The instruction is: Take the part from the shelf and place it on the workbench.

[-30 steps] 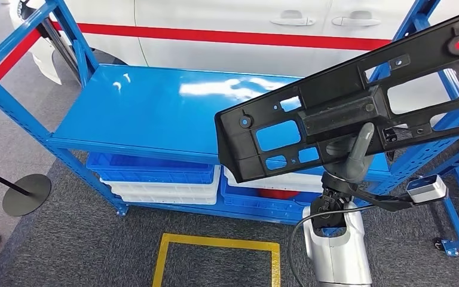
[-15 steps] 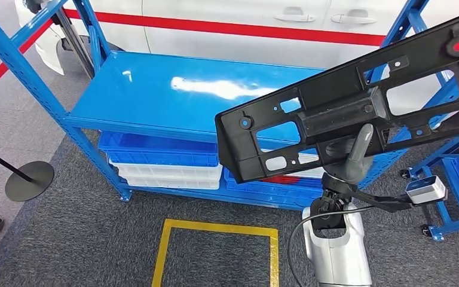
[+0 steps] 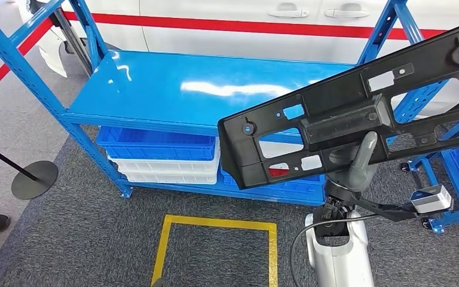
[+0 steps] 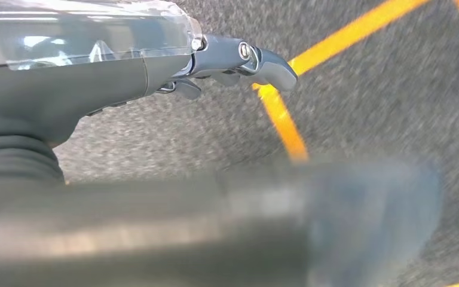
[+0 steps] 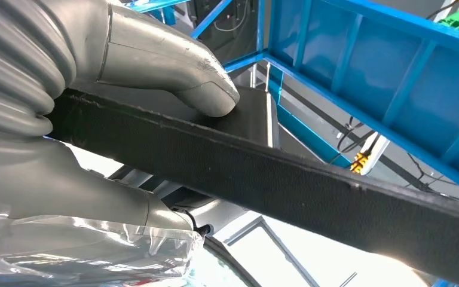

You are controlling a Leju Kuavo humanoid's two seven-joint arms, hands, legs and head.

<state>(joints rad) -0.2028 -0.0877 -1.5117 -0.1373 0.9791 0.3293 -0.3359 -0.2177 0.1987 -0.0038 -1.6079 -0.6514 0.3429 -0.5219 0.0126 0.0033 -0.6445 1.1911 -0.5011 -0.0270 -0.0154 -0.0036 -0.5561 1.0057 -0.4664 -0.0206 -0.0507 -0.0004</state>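
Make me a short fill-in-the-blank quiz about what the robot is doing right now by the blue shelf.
1. The black part is held by the robot's ____ hand.
2. The shelf is painted ____.
3. The square marked on the carpet is ____.
4. The left hand holds ____.

Missing words: right; blue; yellow; nothing

Black part [image 3: 358,119], blue shelf [image 3: 203,89], blue and white bins [image 3: 167,158], grey carpet [image 3: 83,239] with a yellow square outline [image 3: 215,224], white car [image 3: 227,12] behind a red barrier belt.
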